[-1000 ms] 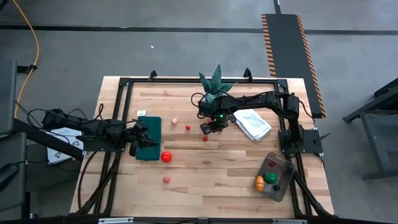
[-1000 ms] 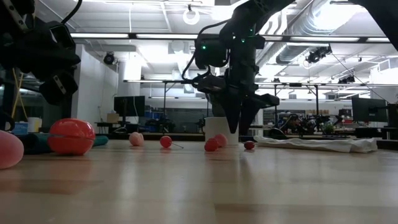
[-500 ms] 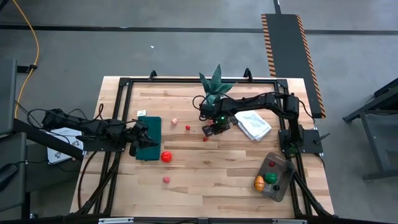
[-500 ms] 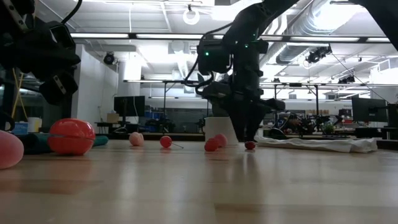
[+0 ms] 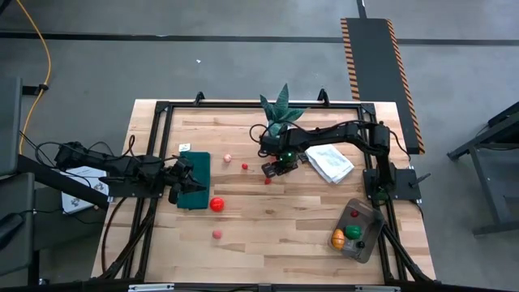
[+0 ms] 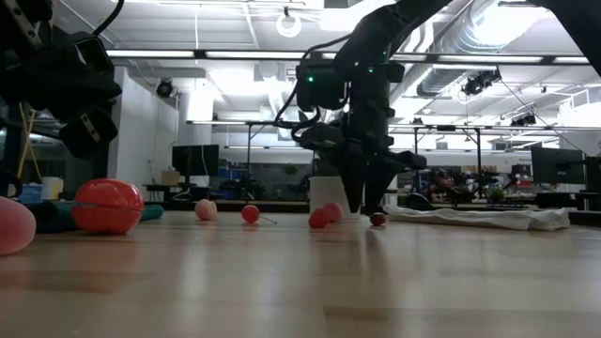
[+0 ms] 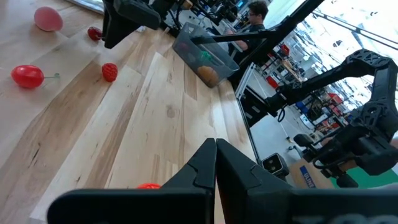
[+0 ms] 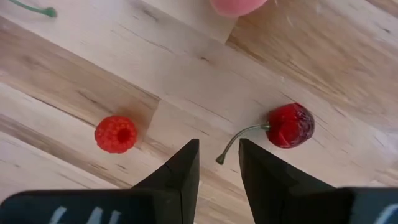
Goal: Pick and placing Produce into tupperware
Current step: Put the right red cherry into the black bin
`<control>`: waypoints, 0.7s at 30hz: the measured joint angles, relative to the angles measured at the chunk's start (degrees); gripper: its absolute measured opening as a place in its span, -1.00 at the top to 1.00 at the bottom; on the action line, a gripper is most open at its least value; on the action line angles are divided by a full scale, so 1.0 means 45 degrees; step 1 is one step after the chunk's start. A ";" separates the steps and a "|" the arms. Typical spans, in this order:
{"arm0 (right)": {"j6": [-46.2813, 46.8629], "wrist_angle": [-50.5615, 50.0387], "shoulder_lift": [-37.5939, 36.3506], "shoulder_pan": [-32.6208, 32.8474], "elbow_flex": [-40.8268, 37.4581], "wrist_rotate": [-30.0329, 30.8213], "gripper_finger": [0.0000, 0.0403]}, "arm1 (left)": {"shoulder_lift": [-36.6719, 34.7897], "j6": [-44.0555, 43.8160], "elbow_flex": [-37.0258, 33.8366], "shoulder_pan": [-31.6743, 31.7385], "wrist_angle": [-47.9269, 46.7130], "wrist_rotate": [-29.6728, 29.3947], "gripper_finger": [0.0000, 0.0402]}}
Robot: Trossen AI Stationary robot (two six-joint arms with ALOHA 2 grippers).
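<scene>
Right gripper (image 5: 276,168) hangs low over the middle of the table (image 5: 284,219), just in front of the potted plant (image 5: 280,105) and beside the white cloth (image 5: 331,161). Its wrist view shows the two dark fingers (image 8: 180,171) parted only by a narrow gap and holding nothing, their tips just above the wood. A dark red cherry (image 8: 290,125) lies beyond one tip, its stem curving toward the gap, and a raspberry (image 8: 115,134) lies beyond the other; a pink fruit (image 8: 236,5) is cut off at the picture's edge. From above these small pieces are mostly hidden under the arm, and only one red speck (image 5: 267,181) shows clear of it. Left gripper (image 5: 180,179) rests over the dark green mat (image 5: 196,180) near the table's left side, its fingers (image 7: 236,168) closed together on nothing. Beside the mat sits a large red tomato (image 5: 216,204), with a pink fruit (image 5: 217,234) nearer the front edge. The tupperware (image 5: 358,229) stands at the front right corner, well apart from both grippers, holding an orange piece (image 5: 338,238), a green one (image 5: 354,231) and a small red one (image 5: 353,215).
</scene>
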 joint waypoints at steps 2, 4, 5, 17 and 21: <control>0.0000 0.0003 0.0000 -0.0041 0.0000 0.0001 0.50 | 0.0000 0.0001 0.0000 0.0005 0.0000 0.0000 1.00; 0.0000 0.0006 0.0000 -0.0073 0.0000 0.0001 0.50 | 0.0000 0.0000 0.0000 0.0005 0.0000 0.0000 1.00; 0.0000 0.0003 0.0000 -0.0073 0.0000 0.0001 0.50 | 0.0000 0.0004 0.0000 0.0004 0.0000 0.0000 1.00; 0.0238 -0.0655 0.0000 -0.0059 0.0000 -0.0018 0.50 | 0.0000 0.0005 0.0000 0.0003 0.0000 -0.0003 1.00; 0.0238 -0.0928 0.0000 -0.0060 0.0000 -0.0013 0.50 | 0.0000 0.0005 0.0000 0.0000 0.0000 -0.0002 1.00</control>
